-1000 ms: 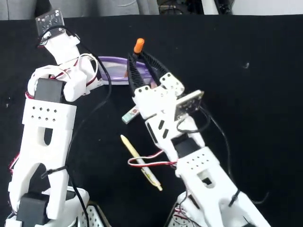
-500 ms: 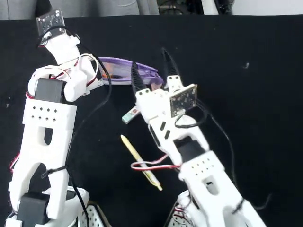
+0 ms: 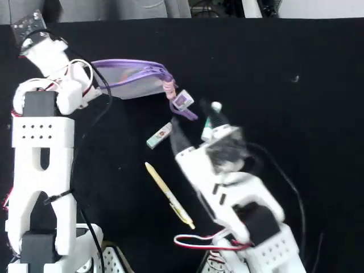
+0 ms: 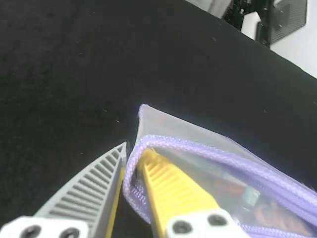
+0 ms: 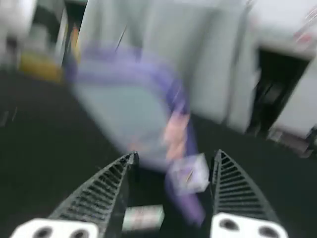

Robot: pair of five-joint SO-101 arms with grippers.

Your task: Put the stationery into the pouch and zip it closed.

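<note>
We take the pouch [image 3: 128, 85] [image 4: 193, 136] as our reference. It is translucent with a purple zipper, and it is held up over the black table [image 3: 284, 68] by one end. The left gripper [image 4: 133, 148] holds this end: its grey finger and its yellow finger are pressed together on the purple edge at the corner of the pouch. Through the clear side we see some coloured things inside, but we cannot tell what they are.

At the other end of the pouch a pink cord and a small white tag [image 3: 182, 101] [image 5: 188, 173] hang down from the zipper. The right gripper [image 5: 174, 156] is just beside this end, with its two black fingers spread wide and nothing between them. It does not touch the pouch or the tag.

A small white and green block [image 3: 159, 136] [image 5: 143, 217] lies on the table near the tag end of the pouch, outside it. A yellow pen [image 3: 169, 196] lies farther from the pouch, beyond the block, also on the table.
</note>
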